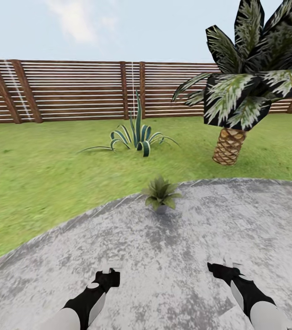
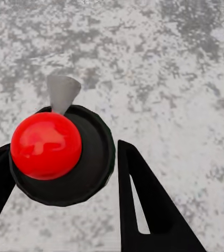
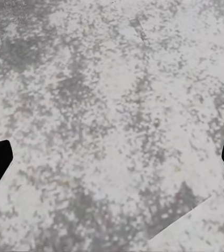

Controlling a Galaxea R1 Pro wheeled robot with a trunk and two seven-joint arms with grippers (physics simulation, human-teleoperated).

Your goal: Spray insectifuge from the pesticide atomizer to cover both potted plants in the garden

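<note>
Item — potted plant (image 1: 160, 192) at paved patch (image 1: 201, 256) far edge; our left gripper (image 2: 64, 173) pinched the pesticide atomizer (image 2: 59, 149), right gripper (image 3: 112, 157) spread — we judged nozzle-first aiming best.

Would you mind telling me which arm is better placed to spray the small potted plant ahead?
Left. The left gripper appears shut on the pesticide atomizer, with the potted plant just ahead. The right gripper is open and empty above the paving.

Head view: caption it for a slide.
Small potted plant on grey paving; lawn, agave, palm, fence behind.
</note>
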